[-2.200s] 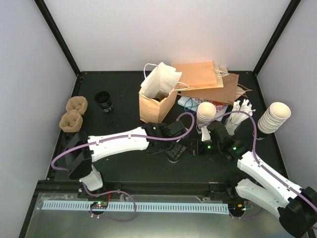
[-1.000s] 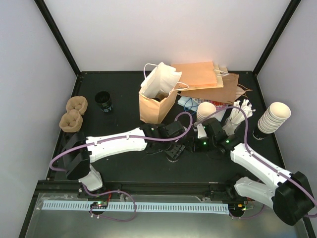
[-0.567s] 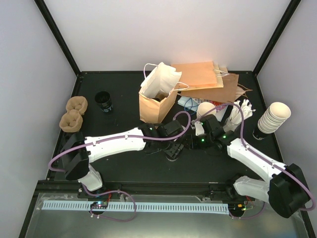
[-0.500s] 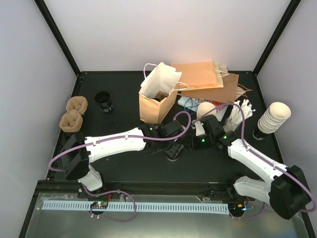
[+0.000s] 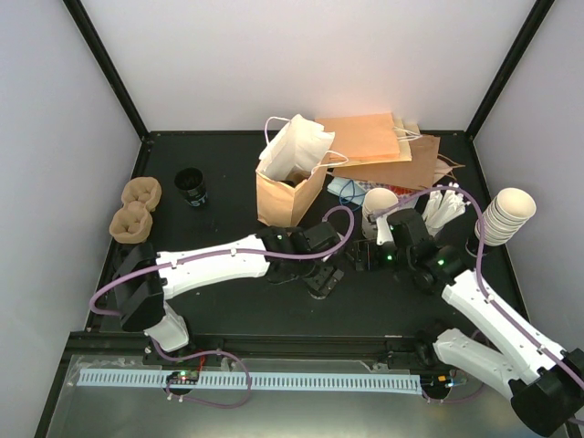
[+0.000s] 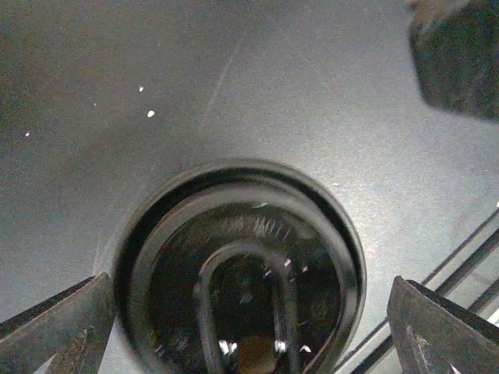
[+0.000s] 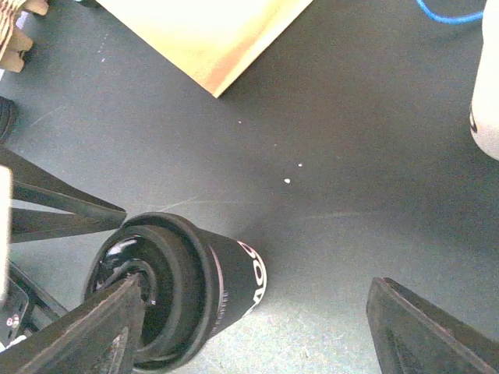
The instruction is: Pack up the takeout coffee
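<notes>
The takeout coffee [image 7: 230, 276] is a dark cup with white lettering and a black lid [image 6: 242, 273]. It stands upright on the black table. In the left wrist view my left gripper [image 6: 249, 282] hangs straight over the lid, open, one finger on each side and not touching. My right gripper [image 7: 256, 284] is open too; the cup stands just inside its left finger [image 7: 86, 327]. In the top view the left gripper [image 5: 321, 277] covers most of the cup, and the right gripper [image 5: 364, 258] sits close on its right.
An open brown paper bag [image 5: 290, 187] with a white bag in it stands just behind. Flat brown bags [image 5: 388, 146], a white cup [image 5: 380, 206], stacked white cups [image 5: 503, 217] and white cutlery [image 5: 443, 206] lie back right. Pulp carriers [image 5: 135, 208] and a black cup [image 5: 192, 187] sit left.
Both grippers have opened wider. The right gripper has let go of the cup and drawn back a little to the right. The left arm has stayed over the cup.
</notes>
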`<state>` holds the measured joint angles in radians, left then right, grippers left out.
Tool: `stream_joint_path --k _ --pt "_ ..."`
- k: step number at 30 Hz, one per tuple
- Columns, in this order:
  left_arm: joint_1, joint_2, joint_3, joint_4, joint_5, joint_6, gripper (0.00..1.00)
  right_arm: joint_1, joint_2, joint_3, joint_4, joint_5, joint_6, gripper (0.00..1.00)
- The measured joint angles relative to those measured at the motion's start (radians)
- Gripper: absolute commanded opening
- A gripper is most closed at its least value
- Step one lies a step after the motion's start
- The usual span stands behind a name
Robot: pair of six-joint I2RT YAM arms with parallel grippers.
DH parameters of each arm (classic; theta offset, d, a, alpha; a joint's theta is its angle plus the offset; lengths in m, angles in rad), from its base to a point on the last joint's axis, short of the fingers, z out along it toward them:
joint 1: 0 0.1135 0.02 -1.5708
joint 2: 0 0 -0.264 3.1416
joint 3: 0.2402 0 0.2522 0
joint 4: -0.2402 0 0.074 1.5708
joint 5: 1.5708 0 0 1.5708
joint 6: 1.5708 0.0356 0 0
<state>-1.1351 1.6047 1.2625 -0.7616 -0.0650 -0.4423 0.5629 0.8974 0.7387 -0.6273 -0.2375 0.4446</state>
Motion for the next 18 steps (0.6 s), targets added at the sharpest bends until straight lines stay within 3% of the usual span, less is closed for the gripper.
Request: stream_joint_path --k 7,9,11,18 --pt "0.0 -0.002 0.121 -0.082 0.014 0.0 0.99 -0.001 0.022 0.065 -0.109 0.019 -0.03 0.89" --pt "0.0 -0.011 0.166 -0.106 0.01 0.0 0.99 0.002 0.054 0.113 -0.136 0.02 -0.045 0.97" --pt "0.003 -0.034 0.191 -0.13 0.003 -0.001 0.99 0.024 0.087 0.163 -0.169 0.035 -0.066 0.98" --pt "0.113 -0.284 0.162 -0.192 -0.006 0.007 0.99 0.283 0.251 0.366 -0.314 0.209 -0.081 0.98"
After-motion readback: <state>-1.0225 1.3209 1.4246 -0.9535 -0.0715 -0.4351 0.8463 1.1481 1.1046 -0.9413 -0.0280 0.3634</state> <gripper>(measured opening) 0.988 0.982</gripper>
